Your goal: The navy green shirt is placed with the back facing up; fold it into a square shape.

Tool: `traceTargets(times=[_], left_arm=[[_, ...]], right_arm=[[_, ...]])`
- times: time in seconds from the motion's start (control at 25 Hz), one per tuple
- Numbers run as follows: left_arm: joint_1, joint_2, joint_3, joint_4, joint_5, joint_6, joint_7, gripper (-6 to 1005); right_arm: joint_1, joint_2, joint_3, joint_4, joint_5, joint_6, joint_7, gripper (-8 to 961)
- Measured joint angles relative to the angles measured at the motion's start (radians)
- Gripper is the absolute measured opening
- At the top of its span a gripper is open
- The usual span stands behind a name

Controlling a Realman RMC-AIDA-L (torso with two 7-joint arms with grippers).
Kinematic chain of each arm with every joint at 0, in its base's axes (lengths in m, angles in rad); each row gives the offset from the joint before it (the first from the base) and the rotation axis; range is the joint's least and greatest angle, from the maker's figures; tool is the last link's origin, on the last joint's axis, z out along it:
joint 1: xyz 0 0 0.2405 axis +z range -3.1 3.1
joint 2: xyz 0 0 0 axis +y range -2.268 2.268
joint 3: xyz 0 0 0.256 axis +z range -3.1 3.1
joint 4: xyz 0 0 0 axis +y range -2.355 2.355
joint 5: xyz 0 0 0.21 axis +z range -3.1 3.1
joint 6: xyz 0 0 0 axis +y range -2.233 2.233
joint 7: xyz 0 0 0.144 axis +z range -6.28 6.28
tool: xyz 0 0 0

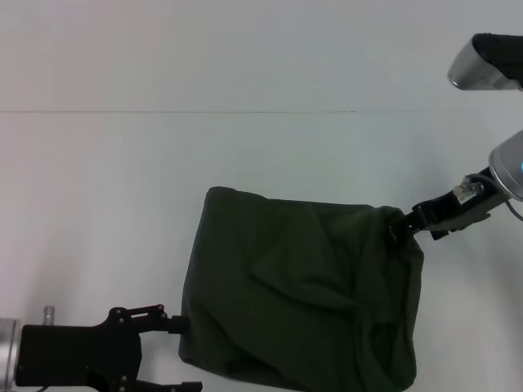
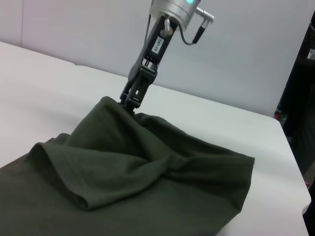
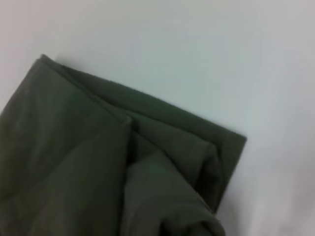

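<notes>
The navy green shirt (image 1: 298, 298) lies in the near middle of the white table, folded into a rough, rumpled rectangle with its plain side up. My right gripper (image 1: 399, 223) is at the shirt's far right corner, open at the cloth, which rises to a peak at it. The left wrist view shows the same gripper at the shirt (image 2: 138, 172). My left gripper (image 1: 193, 354) is open, low at the shirt's left edge near the front corner. The right wrist view shows only stacked layers of the shirt (image 3: 98, 162).
The white table (image 1: 98, 204) has a thin seam line (image 1: 245, 112) across the back. A grey arm part (image 1: 484, 63) hangs at the upper right. In the left wrist view a dark object (image 2: 301, 98) stands past the table's far end.
</notes>
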Motion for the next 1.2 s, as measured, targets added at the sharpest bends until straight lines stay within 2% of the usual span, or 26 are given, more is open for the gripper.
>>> traceTargets(times=[0.44, 0.76, 0.88, 1.08, 1.2], left_arm=[[0.001, -0.002, 0.0, -0.003, 0.0, -0.001, -0.001, 845], [0.002, -0.011, -0.007, -0.006, 0.0, -0.001, -0.002, 840], [-0.001, -0.014, -0.01, -0.006, -0.003, -0.001, -0.002, 839], [-0.006, -0.016, -0.026, -0.006, -0.009, -0.015, -0.02, 836], [-0.01, -0.017, -0.051, -0.012, -0.009, -0.022, -0.039, 834]], right_arm=[[-0.08, -0.006, 0.193, 0.009, 0.004, 0.017, -0.088, 912], [-0.116, -0.009, 0.24, 0.008, 0.042, 0.011, -0.14, 913], [-0.119, -0.019, 0.266, -0.028, 0.125, -0.065, -0.176, 913], [-0.105, -0.051, 0.272, -0.142, 0.228, -0.185, -0.184, 914], [-0.095, -0.054, 0.271, -0.209, 0.281, -0.209, -0.202, 913]])
